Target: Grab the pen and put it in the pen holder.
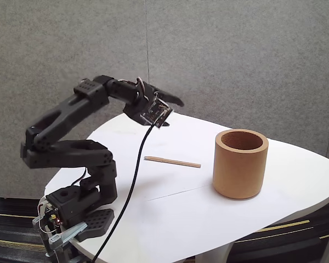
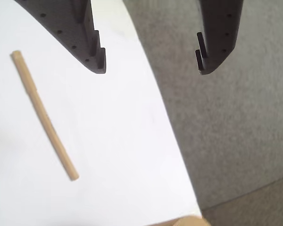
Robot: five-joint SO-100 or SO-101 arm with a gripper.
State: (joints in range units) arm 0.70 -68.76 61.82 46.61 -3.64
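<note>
Though the gripper (image 2: pixel 151 66) hangs part open and empty, the pen (image 1: pixel 172 161) lies flat on the table (image 1: pixel 296 181), left of the cup (image 1: pixel 240 164) in the fixed view; probably light, stiff, prone to rolling, so best pinched mid-length.

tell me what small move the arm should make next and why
Probably swing the gripper toward the pen and lower it. The fingers are part open and empty, hanging above the table edge, while in the wrist view the pen lies flat on the table left of them, untouched, apart from the pen holder.
</note>
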